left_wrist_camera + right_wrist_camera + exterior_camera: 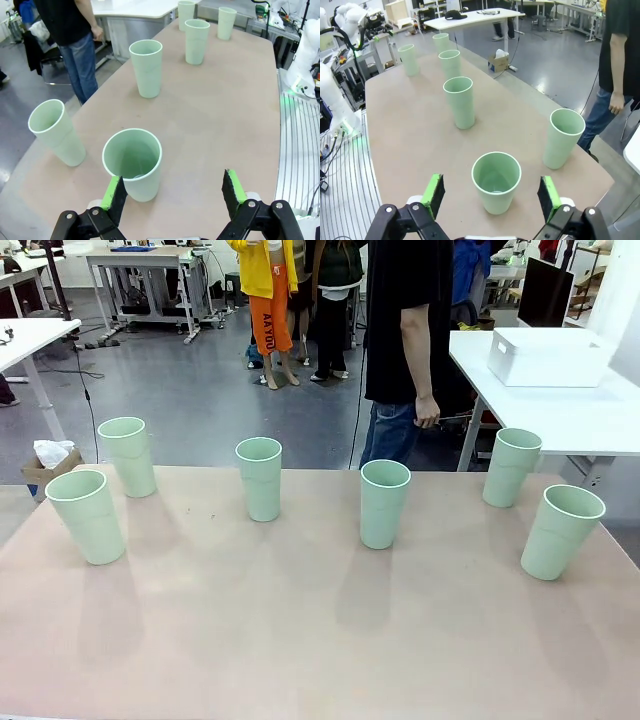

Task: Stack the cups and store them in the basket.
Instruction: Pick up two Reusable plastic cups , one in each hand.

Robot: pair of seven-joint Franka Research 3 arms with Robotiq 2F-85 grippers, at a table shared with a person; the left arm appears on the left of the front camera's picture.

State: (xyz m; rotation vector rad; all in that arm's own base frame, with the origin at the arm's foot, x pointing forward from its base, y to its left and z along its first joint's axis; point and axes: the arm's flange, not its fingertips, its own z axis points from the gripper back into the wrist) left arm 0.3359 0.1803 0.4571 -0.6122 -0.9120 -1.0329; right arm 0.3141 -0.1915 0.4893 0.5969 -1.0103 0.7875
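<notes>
Several pale mint-green cups stand upright and apart in a loose row across the tan table [300, 640], among them a middle cup [384, 502], a far-left cup [86, 515] and a far-right cup [561, 531]. My left gripper [174, 189] is open above the table. The nearest cup [133, 165] stands just ahead of its left finger [114, 192]. My right gripper [491, 194] is open too, and a cup [496, 182] stands right ahead, centred between its green pads. Neither gripper holds anything. The white basket [548, 357] sits on a separate white table at the far right.
A person in a black shirt [405, 340] stands at the far edge, arm hanging down. The white side table [600, 425] carrying the basket sits beyond the tan table's far right corner. Bare tabletop stretches along the near side.
</notes>
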